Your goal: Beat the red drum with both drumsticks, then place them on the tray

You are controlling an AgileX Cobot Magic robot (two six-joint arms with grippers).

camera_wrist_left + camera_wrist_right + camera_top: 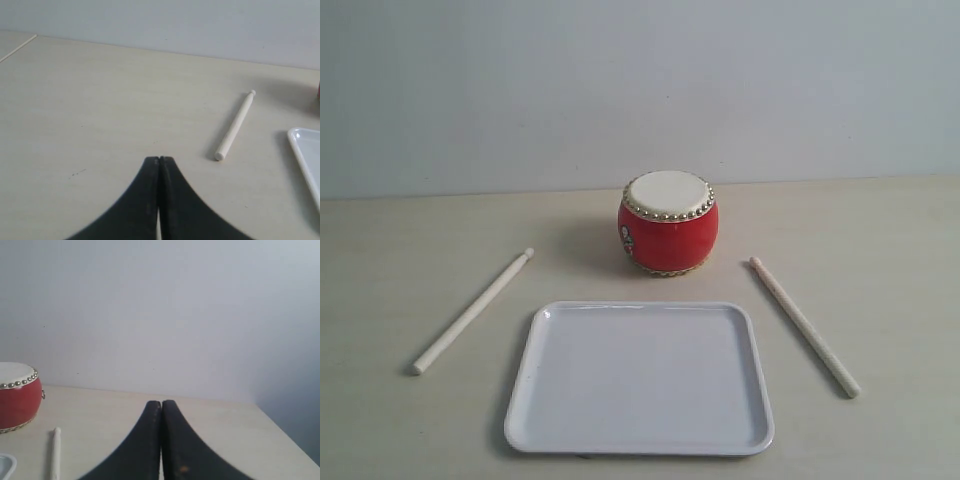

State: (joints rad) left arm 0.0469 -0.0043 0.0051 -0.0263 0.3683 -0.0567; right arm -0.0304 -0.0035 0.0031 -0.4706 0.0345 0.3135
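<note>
- The tray [640, 375] lies flat on the counter [400, 250]; the left drumstick [472, 312] and right drumstick [804, 326] lie outside it.
- The left pincer [159, 160] is pressed together, with the left drumstick between it and the tray.
- The right pincer [161, 403] is pressed together; the red drum [668, 222] and right drumstick lie ahead, off to one side.

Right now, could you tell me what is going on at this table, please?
Nothing is being handled yet. Both pairs of jaws are shut and empty. The red drum stands upright behind the tray, which holds nothing. In the exterior view, one drumstick lies on the table left of the tray and the other drumstick lies to its right, both untouched.
</note>
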